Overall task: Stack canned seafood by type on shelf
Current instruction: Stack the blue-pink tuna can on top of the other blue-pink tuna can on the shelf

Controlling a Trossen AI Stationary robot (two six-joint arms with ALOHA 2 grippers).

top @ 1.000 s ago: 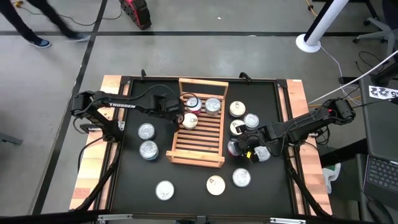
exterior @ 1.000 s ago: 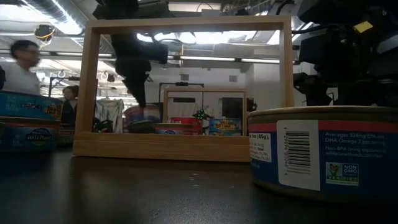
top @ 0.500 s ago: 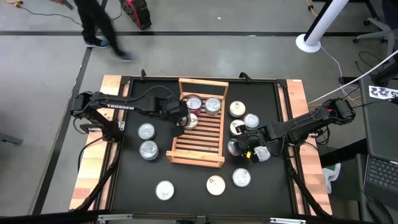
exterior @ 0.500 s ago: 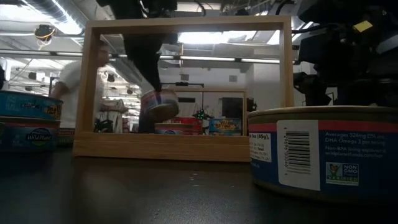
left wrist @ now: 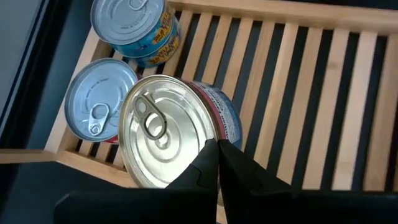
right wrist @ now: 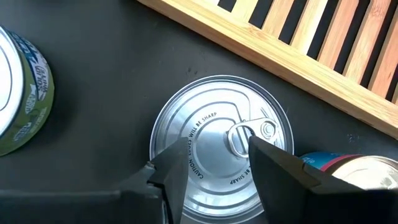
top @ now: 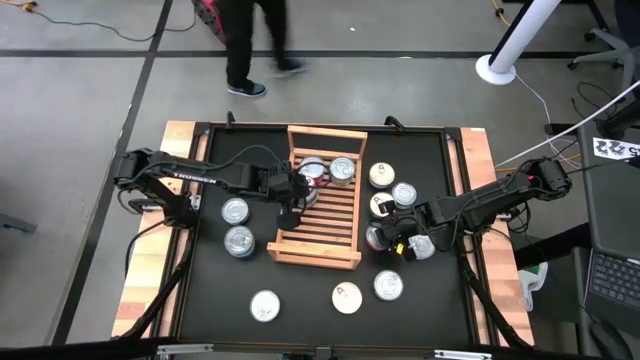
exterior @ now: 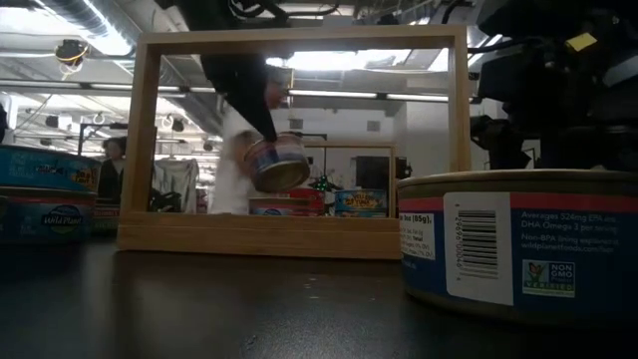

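On black table (top: pixel 310 290), shelf (top: pixel 318 250), person (top: pixel 245 40) behind

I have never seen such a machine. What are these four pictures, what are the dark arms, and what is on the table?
It is a robot with two dark arms at a black table. One camera looks down from above, one looks level from the table top, and one sits on each wrist. Round cans of seafood lie on the table and on a wooden slatted shelf. The left gripper is shut on a tilted can and holds it above the shelf. The right gripper hangs over a silver-lidded can on the table beside the shelf; whether it grips that can I cannot tell. A person walks behind.
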